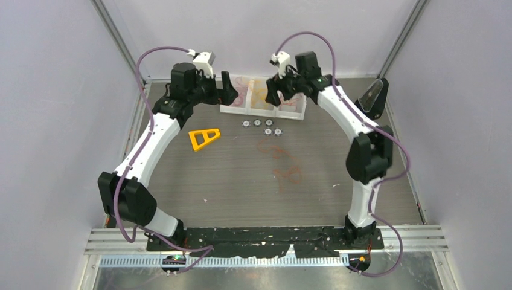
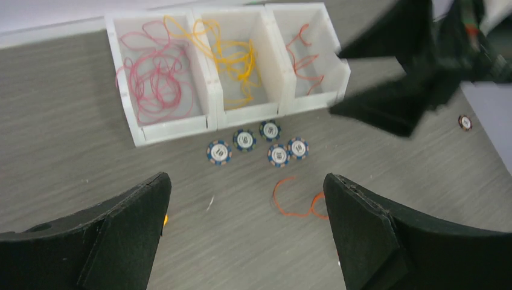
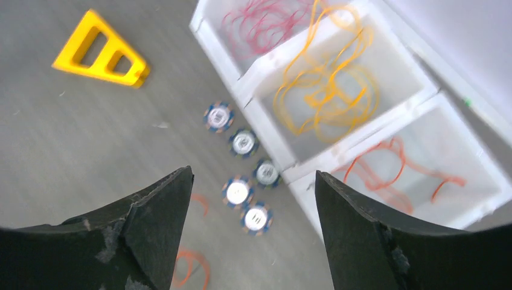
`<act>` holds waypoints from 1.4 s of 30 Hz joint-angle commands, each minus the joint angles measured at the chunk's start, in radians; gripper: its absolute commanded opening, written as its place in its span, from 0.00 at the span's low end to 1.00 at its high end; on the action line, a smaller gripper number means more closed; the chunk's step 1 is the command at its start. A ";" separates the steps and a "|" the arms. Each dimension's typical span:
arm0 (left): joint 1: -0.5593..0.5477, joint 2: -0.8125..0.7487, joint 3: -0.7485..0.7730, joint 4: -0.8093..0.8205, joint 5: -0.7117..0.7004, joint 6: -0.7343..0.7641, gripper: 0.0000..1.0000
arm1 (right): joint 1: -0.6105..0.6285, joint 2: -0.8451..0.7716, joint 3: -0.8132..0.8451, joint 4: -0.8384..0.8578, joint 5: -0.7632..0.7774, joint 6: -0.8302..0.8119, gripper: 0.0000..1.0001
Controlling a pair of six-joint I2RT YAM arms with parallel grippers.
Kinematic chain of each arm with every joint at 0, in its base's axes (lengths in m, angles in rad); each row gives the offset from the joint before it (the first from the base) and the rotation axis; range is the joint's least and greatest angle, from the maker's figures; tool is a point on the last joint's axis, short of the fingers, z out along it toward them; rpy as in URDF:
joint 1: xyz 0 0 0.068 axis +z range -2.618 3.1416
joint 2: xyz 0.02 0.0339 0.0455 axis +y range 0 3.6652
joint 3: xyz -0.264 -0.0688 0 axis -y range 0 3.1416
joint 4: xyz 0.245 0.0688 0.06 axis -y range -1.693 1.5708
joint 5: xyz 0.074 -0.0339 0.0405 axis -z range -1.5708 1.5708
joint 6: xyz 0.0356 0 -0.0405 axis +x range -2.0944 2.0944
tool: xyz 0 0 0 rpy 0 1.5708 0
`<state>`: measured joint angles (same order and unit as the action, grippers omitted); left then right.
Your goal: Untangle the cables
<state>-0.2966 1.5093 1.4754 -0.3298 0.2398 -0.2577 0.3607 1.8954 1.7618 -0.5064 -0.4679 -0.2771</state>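
Cables: most sit sorted in the white tray (image 2: 172, 130) at the far side of the bench (image 1: 229, 193). Red cables (image 2: 157, 78) are in the left compartment, yellow cables (image 2: 232, 54) in the middle and orange cables (image 2: 302, 57) in the right. A loose orange tangle (image 1: 282, 163) lies flat mid-bench, well apart from the tray, and one curl of it shows under the left wrist camera. Five chips (image 2: 244, 140) lie between tray and tangle. The yellow frame (image 3: 99, 71) is off to the left.

Left gripper (image 2: 246, 178): fingers wide, nothing between them, above the bench just in front of the tray. Right gripper (image 3: 253, 172): fingers apart, also empty, over the chips and the tray's right end.

Risks, judged from here:
- The loose strands are very thin and flat on the bench, so fingers closing too high would get air and too low would scrape the surface.
- A pinch on crossed strands would likely lift the whole knot and tighten it rather than free one cable.
- The chips lie on the line back to the tray, so a dragged cable or a low finger could scatter them.
- A yellow loop appears to ride over the divider toward the red side; a passing finger could snag it and remix the colours.
- The two grippers hang near each other at the tray, so both reaching for the tangle at once risks a clash.
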 commanded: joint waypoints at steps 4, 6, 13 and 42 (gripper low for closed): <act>0.084 -0.076 -0.018 -0.066 0.076 0.019 1.00 | 0.040 0.378 0.490 0.084 0.195 -0.015 0.78; 0.106 -0.081 -0.033 -0.070 0.076 0.006 1.00 | 0.042 0.463 0.594 0.106 0.192 -0.012 0.80; 0.158 -0.097 -0.073 -0.070 0.069 -0.008 1.00 | 0.064 0.520 0.551 0.369 0.184 0.031 0.77; 0.187 -0.073 -0.048 -0.084 0.039 -0.054 0.99 | 0.098 0.694 0.621 0.410 0.395 0.523 0.71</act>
<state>-0.1234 1.4464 1.4036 -0.4244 0.2806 -0.2981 0.4519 2.5801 2.3234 -0.0998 -0.1001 0.1993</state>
